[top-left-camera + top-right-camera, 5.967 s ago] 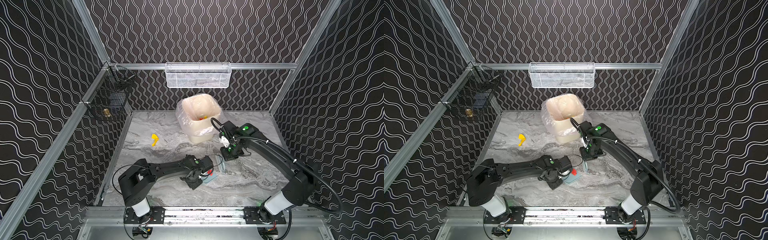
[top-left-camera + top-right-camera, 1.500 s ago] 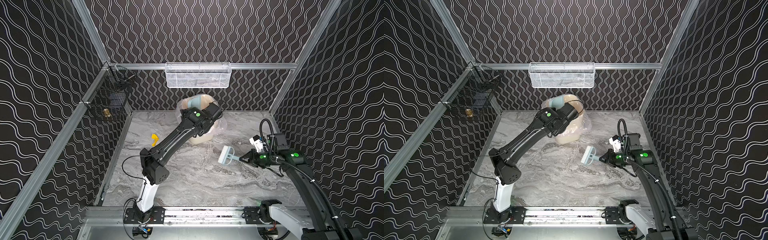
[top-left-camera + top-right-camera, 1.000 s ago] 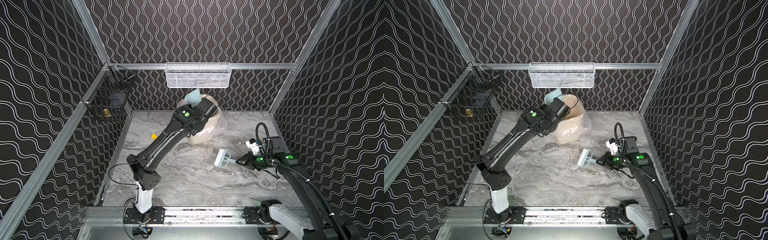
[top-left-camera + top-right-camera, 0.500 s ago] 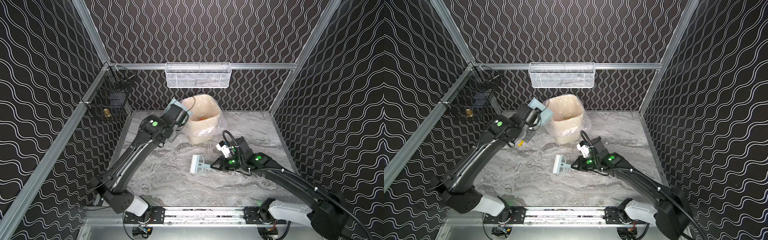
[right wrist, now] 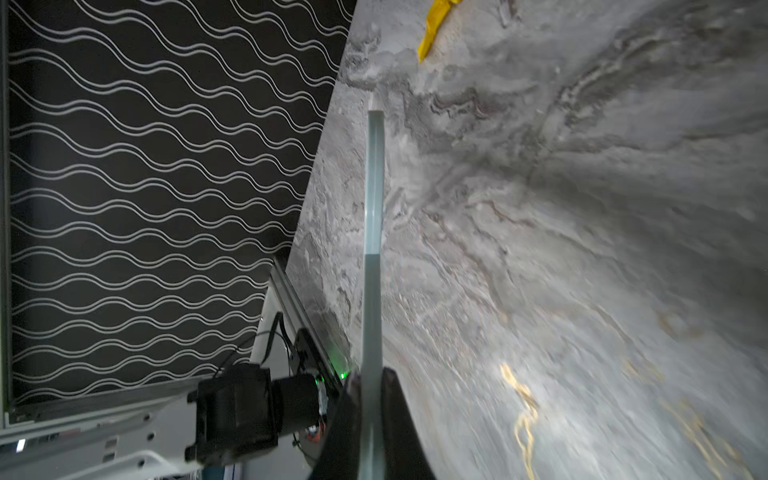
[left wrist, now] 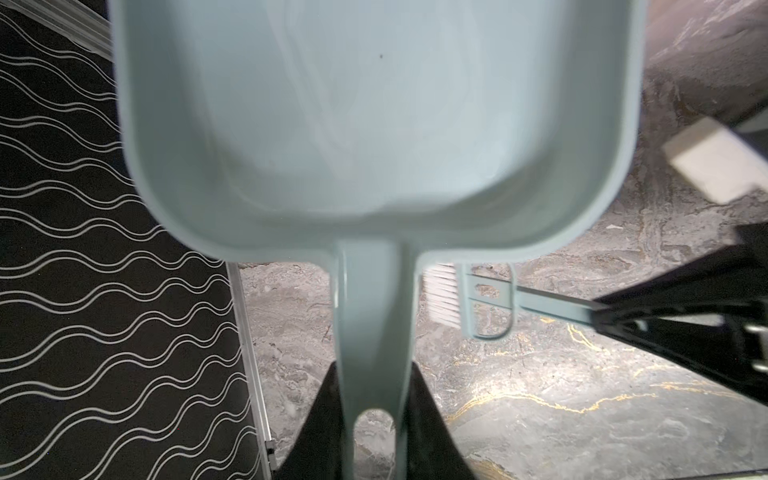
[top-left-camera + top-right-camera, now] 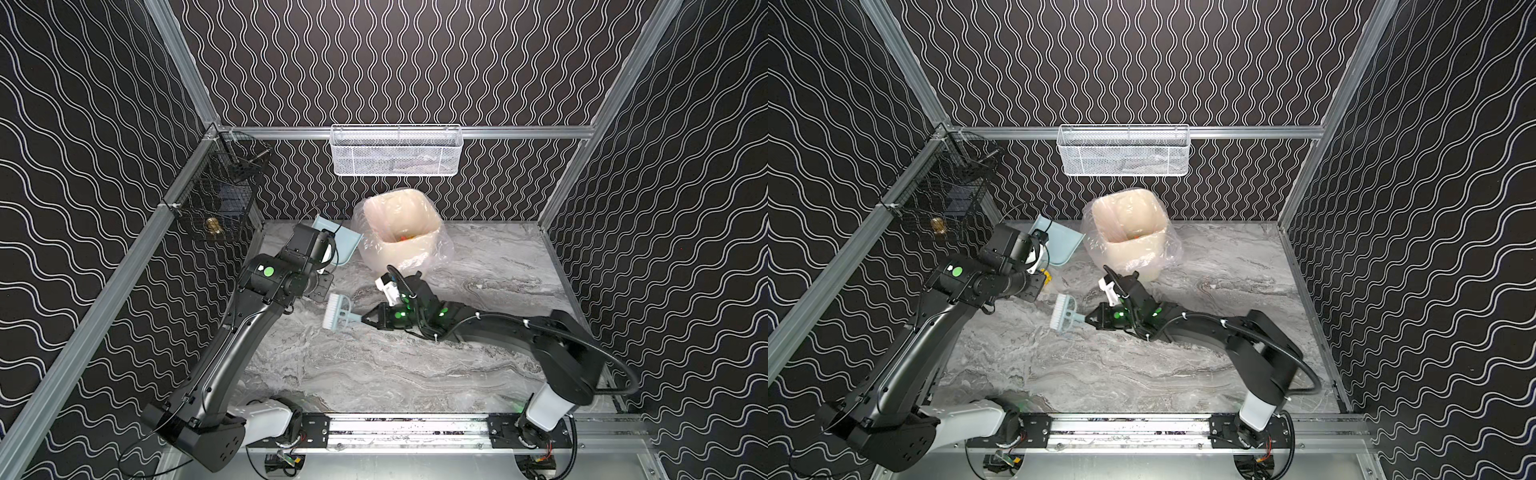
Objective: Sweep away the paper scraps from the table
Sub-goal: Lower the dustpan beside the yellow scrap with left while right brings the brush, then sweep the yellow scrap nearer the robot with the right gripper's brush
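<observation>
- Yellow twisted scrap (image 5: 432, 25), just one, lies on the marbled table (image 7: 374, 374) beside the left arm; more scraps (image 7: 405, 237) sit in the bag-lined bin (image 7: 401, 249), too hidden to count.
- Two pale plastic tools: the left gripper (image 6: 372, 370) clamps the dustpan (image 6: 374, 124) handle, and the right gripper (image 5: 371, 374) pinches the white-bristled brush (image 7: 338, 311).

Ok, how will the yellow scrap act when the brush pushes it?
The scrap looks like thin twisted paper, so probably very light: it should slide easily on the smooth table, perhaps flicking aside. Being long and narrow, it may pivot off the brush unless struck squarely. Likely soft, not fragile.
</observation>
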Controlling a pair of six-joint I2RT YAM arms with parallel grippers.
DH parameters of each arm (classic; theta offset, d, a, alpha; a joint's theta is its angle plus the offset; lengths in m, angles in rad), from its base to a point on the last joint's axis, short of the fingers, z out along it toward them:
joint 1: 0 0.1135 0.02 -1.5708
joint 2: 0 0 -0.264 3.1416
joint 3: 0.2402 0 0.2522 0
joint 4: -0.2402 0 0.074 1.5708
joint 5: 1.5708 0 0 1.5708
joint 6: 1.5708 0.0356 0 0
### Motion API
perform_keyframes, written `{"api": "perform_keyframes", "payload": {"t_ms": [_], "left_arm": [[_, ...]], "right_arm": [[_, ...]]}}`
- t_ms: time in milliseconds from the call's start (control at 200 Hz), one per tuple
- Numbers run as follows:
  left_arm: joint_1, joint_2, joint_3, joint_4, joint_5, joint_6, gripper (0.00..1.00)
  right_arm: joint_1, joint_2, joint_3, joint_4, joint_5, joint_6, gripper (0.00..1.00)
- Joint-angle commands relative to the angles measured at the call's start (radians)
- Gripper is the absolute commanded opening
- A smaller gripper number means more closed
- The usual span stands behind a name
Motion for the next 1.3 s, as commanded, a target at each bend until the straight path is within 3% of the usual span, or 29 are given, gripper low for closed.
{"api": "perform_keyframes", "payload": {"t_ms": [0,205,536,911,1066,1296], "left_arm": [[0.010,-0.022,-0.020,0.031,0.065,-0.020,0.00],[0.014,-0.052,-0.054,0.039,0.088,-0.019,0.00],[0.017,-0.089,-0.087,0.058,0.102,-0.024,0.00],[0.029,-0.094,-0.116,0.078,0.132,-0.039,0.00],[0.033,-0.091,-0.123,0.078,0.145,-0.029,0.00],[0.036,-0.089,-0.120,0.077,0.153,-0.027,0.00]], "right_arm": [[0.009,0.082,0.055,0.223,0.082,0.078,0.00],[0.013,0.293,0.199,0.363,0.146,0.156,0.00],[0.015,0.594,0.509,0.443,0.157,0.199,0.00],[0.015,0.798,0.769,0.312,0.190,0.294,0.00],[0.014,0.794,0.749,0.236,0.189,0.341,0.00],[0.014,0.671,0.567,0.210,0.158,0.348,0.00]]}}
